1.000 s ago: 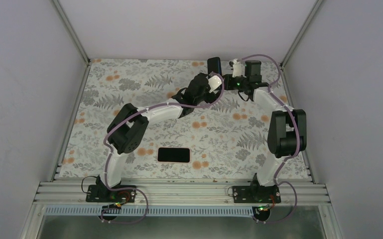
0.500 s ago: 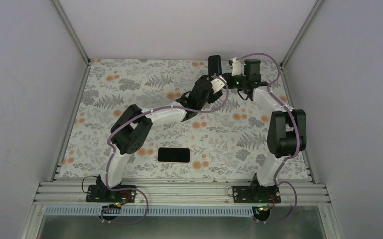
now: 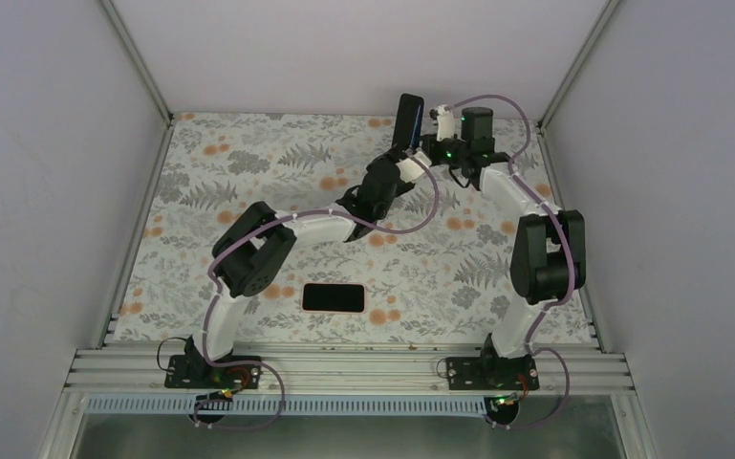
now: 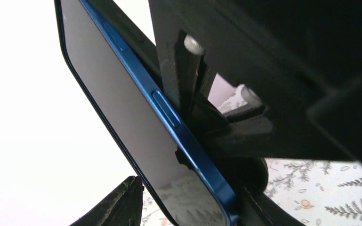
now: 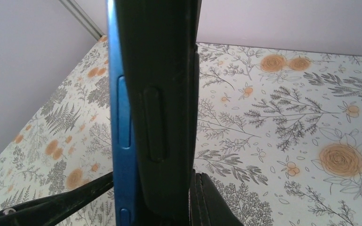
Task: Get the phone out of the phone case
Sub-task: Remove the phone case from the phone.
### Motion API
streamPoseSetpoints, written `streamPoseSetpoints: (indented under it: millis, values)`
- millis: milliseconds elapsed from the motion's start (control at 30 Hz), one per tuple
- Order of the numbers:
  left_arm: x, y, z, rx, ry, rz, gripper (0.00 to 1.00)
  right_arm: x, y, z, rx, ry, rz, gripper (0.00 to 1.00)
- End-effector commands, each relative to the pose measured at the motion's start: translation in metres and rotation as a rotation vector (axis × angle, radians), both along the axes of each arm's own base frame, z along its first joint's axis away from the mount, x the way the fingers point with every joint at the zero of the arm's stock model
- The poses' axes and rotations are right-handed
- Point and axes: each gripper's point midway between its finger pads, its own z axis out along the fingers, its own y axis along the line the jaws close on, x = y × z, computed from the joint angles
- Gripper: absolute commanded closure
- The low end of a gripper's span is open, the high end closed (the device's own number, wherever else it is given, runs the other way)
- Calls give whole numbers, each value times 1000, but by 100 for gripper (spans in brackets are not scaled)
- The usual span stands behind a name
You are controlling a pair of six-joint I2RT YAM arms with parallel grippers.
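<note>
The phone [image 3: 409,120] has tilted and risen, black case [image 5: 164,94] against it. Right gripper [image 5: 146,207] clamps the phone; left gripper's [image 4: 193,207] hold is unclear.

Plain pale grey-lilac walls [image 3: 344,48] are closing in the space on the far side and on both flanks, with slim aluminium posts [image 3: 139,62] running up the two far corners. A tablecloth [image 3: 248,158] printed with grey ferns and orange flowers is lying flat across the middle. Ribbed aluminium rails [image 3: 344,368] are running along the near edge, and a dull metal sheet [image 3: 344,435] is lying just beyond them. Soft, even light is falling everywhere.
</note>
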Motion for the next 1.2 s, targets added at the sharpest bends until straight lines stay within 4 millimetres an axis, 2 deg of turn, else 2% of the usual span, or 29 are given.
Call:
streamPoseSetpoints:
  millis: [0, 133, 300, 433, 567, 733, 933, 1100, 1167]
  values:
    - [42, 61, 51, -79, -159, 251, 56, -51, 38, -12, 71, 150, 204, 96]
    - [39, 64, 63, -63, -228, 291, 66, -56, 44, -27, 78, 189, 216, 96]
    - [32, 70, 82, -50, -343, 331, 72, -60, 51, -36, 98, 219, 240, 96]
    - [35, 68, 77, -40, -345, 330, 90, -62, 57, -39, 106, 233, 258, 96]
    - [38, 66, 75, -34, -345, 333, 97, -64, 58, -41, 108, 238, 267, 96]
    - [37, 64, 76, -33, -348, 325, 98, -63, 55, -45, 83, 228, 254, 96]
    - [28, 62, 72, -26, -322, 287, 98, -48, 38, -55, -51, 156, 176, 96]
    - [17, 65, 67, -30, -249, 240, 98, -32, 7, -62, -167, 100, 95, 96]
    - [10, 58, 64, -21, -223, 184, 98, -26, -4, -62, -173, 98, 71, 96]
